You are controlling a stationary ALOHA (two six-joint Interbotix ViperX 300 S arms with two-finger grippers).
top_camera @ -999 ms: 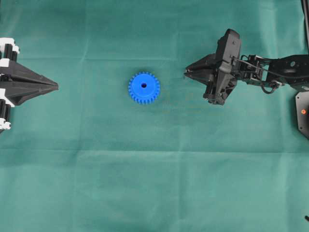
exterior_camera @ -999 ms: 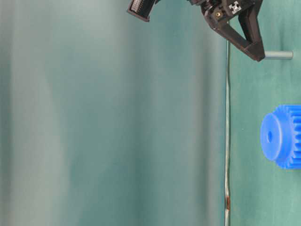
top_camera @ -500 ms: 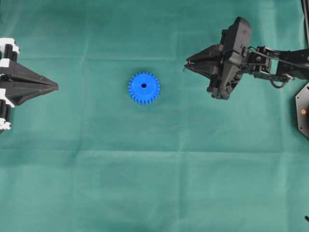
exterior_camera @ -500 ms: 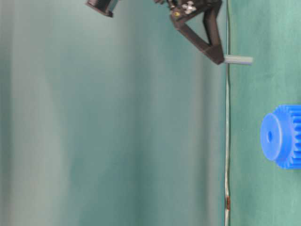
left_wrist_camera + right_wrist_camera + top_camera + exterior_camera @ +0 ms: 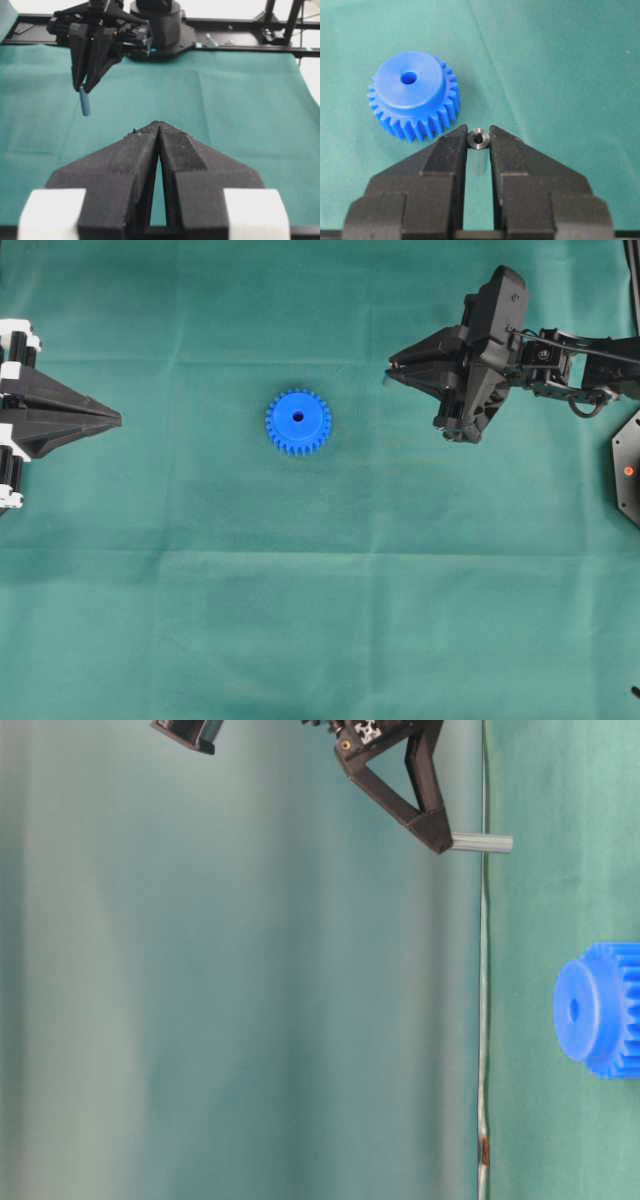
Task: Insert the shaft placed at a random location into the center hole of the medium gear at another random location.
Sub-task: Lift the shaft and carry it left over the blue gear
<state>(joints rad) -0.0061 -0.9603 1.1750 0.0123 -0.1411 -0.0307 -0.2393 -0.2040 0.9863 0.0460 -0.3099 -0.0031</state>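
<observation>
The blue medium gear (image 5: 298, 422) lies flat on the green cloth, its dark center hole (image 5: 298, 417) facing up; it also shows in the table-level view (image 5: 598, 1010) and the right wrist view (image 5: 413, 95). My right gripper (image 5: 390, 367) is shut on the silver shaft (image 5: 478, 139), held upright between the fingertips and lifted clear of the cloth, to the right of the gear. The shaft also shows in the table-level view (image 5: 481, 843) and the left wrist view (image 5: 85, 101). My left gripper (image 5: 118, 420) is shut and empty at the left edge, far from the gear.
A green cloth (image 5: 320, 590) covers the table. The right arm's base plate (image 5: 628, 475) sits at the right edge. A black frame rail (image 5: 235, 47) runs along the far side in the left wrist view.
My right gripper has risen from the cloth with the shaft in it, and shifted slightly toward the top of the overhead view. The gear and left gripper have not moved.
</observation>
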